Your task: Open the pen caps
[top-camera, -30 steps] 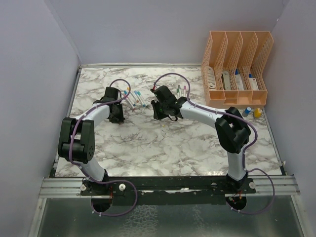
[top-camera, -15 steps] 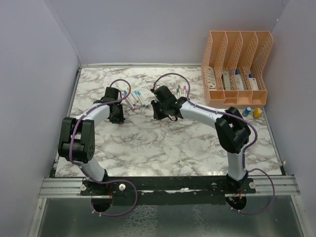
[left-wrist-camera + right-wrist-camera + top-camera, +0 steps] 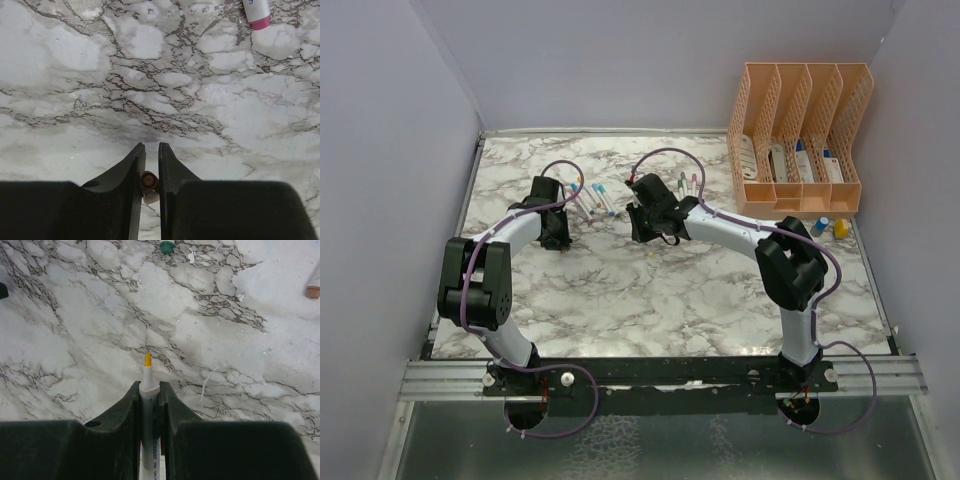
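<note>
Cap [image 3: 148, 181], a small brownish-orange one, sits at bottom centre of the left wrist view, pinched between the nearly closed fingers of the left gripper [image 3: 149, 150]. The right gripper [image 3: 149, 387] clamps a pen [image 3: 148, 372] at bottom centre of its own view, yellow nib bare. Cap and pen look parted, so the pull seems done. Each is best lowered onto bare table [image 3: 75, 315], away from the other pens [image 3: 595, 195] at upper centre, before letting go.

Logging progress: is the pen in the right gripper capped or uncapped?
Uncapped. The pen clamped in the right gripper shows a bare yellow nib in the right wrist view, with no cap over it.
</note>
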{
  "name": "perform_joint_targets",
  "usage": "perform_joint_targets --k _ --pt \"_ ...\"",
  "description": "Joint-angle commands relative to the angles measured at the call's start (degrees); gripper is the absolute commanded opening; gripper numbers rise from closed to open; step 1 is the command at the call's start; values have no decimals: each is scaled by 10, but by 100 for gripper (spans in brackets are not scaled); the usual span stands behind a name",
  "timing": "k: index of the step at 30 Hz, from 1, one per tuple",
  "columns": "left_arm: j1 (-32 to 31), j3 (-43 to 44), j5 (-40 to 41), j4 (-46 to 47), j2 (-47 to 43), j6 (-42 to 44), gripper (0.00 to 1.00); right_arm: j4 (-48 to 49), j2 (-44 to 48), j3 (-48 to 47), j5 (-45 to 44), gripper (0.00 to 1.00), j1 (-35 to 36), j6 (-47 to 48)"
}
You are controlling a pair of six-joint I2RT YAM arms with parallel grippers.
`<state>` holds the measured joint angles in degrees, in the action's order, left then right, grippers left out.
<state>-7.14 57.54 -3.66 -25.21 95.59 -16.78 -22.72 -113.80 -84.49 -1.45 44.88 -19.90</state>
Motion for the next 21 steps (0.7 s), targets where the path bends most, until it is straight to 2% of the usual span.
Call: perform_joint_targets --k 1,21 --pt "3 6 -10 -3 -15 9 11 -1 5 -13 -14 1 -1 -5" --pt "5 6 -8 -4 -20 10 11 -3 8 -10 -14 1 -1 -5"
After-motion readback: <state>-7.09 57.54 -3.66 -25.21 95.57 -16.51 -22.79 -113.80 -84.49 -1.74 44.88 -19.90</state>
